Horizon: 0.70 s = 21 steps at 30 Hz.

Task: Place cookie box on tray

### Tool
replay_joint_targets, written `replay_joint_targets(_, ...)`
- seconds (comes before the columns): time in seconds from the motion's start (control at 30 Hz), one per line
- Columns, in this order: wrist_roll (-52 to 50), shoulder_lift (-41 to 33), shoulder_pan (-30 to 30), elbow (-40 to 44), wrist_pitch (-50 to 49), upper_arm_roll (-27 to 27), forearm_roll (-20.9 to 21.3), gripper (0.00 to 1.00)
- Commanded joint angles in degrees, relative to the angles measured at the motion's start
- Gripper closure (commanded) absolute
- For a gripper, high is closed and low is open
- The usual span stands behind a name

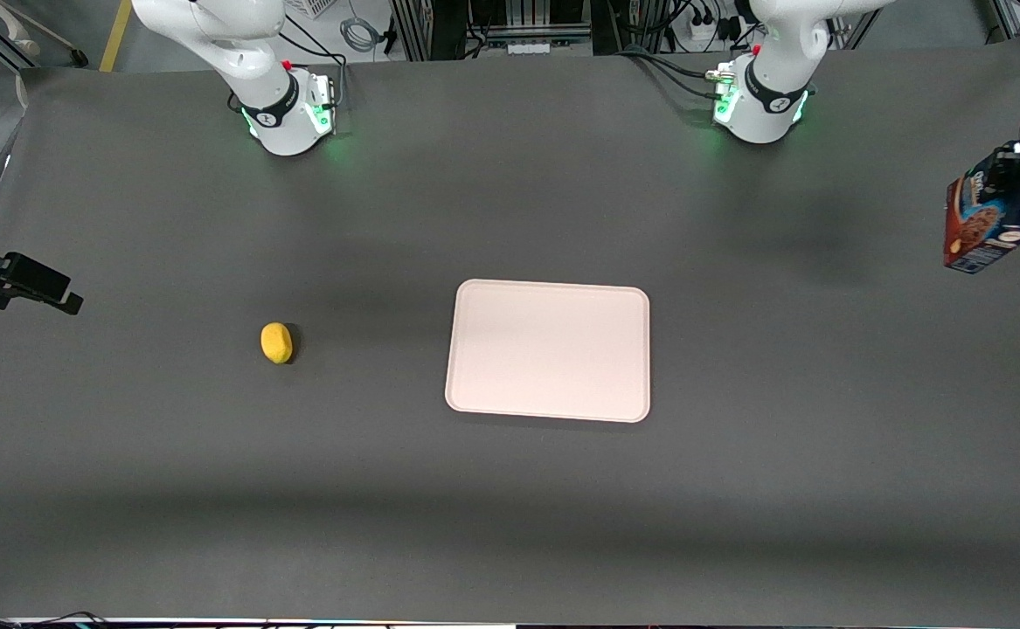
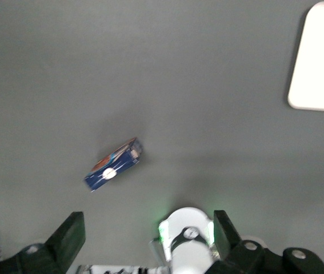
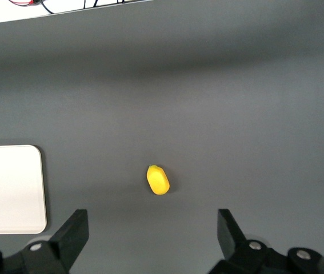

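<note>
The cookie box (image 1: 990, 225) is dark blue with a cookie picture and stands on the table at the working arm's end, far sideways from the tray (image 1: 549, 349). The left wrist view looks down on the cookie box (image 2: 114, 164) from well above, its narrow edge with the round logo facing up. My left gripper (image 2: 147, 220) is open with nothing between its fingers (image 2: 70, 234). In the front view the gripper (image 1: 1012, 166) shows at the picture's edge, overlapping the top of the box. A corner of the pale tray (image 2: 322, 63) shows in the left wrist view; nothing lies on it.
A small yellow lemon-like object (image 1: 276, 342) lies on the dark table toward the parked arm's end, beside the tray. The working arm's white base (image 2: 189, 240) shows between the fingers. The table's edge runs close to the box.
</note>
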Motion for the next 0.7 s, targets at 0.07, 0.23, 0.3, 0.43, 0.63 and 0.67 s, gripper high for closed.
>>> replay_joint_targets(0.07, -15.99, 1.32, -0.21, 11.91, -10.25, -7.85, -4.07, 1.00)
replay_joint_targets(0.23, -28.48, 2.20, -0.21, 17.98, -16.41, -16.28, -4.86, 1.00)
replay_joint_targets(0.3, -32.35, 2.55, -0.21, 18.87, -17.47, -19.63, -6.17, 1.00)
replay_joint_targets(0.43, -41.40, 4.56, -0.38, 19.13, -17.47, -26.04, -10.04, 1.00)
replay_joint_targets(0.63, -52.30, 10.80, -0.47, 20.01, -14.58, -35.36, -13.65, 1.00)
replay_joint_targets(0.67, -53.97, 11.68, -0.56, 20.01, -13.52, -36.42, -13.91, 1.00)
